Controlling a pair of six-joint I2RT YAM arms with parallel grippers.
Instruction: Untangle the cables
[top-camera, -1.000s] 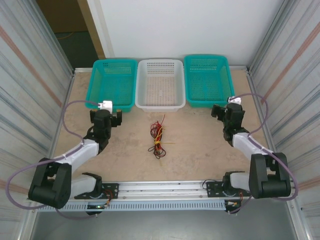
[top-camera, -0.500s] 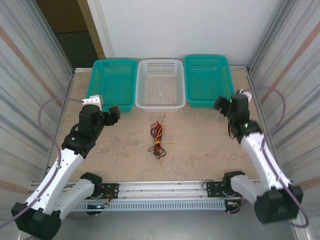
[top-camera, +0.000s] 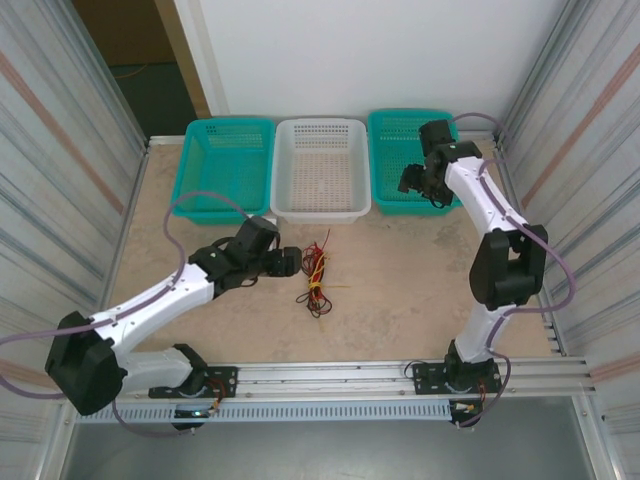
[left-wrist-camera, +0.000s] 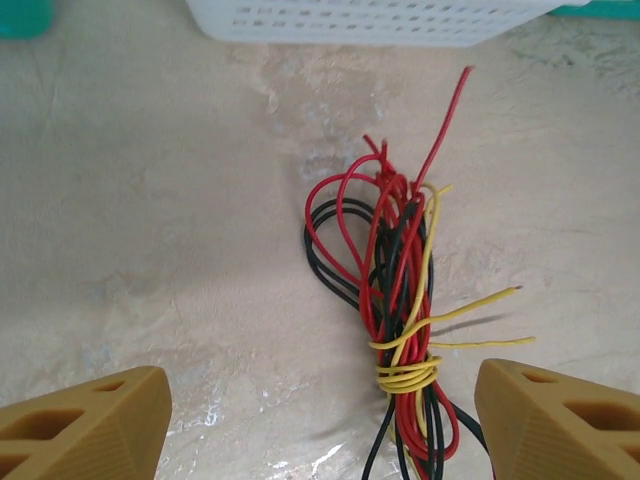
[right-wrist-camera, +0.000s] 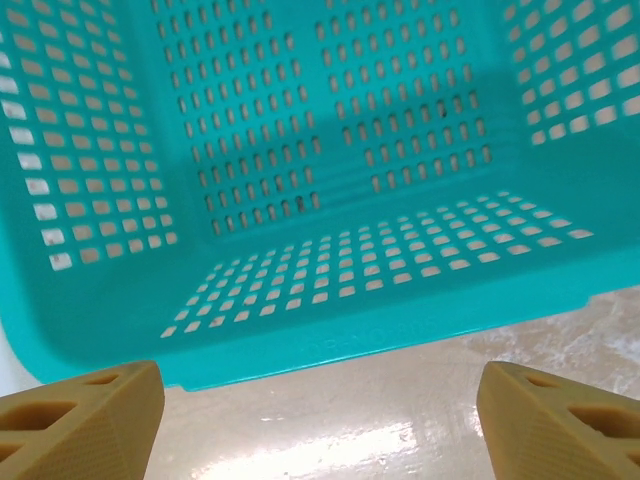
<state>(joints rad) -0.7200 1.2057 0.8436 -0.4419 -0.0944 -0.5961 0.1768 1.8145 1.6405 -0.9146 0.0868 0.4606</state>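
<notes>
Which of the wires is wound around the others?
The yellow wire: it coils tightly round the red wires and black wires, which just run lengthwise.

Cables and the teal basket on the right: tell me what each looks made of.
The cables: thin wire in smooth, plastic-looking insulation, red, black and yellow; they hold springy loops. The core is hidden. The teal basket: likely moulded plastic, going by its uniform colour, regular slots and the soft sheen on the rim.

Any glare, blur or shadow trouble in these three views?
Top external: evenly lit and sharp, the cables small but distinct. Left wrist: crisp, with soft shadows beside the yellow ends and a faint sheen on the table low down. Right wrist: strong glare on the table before the teal basket.
</notes>
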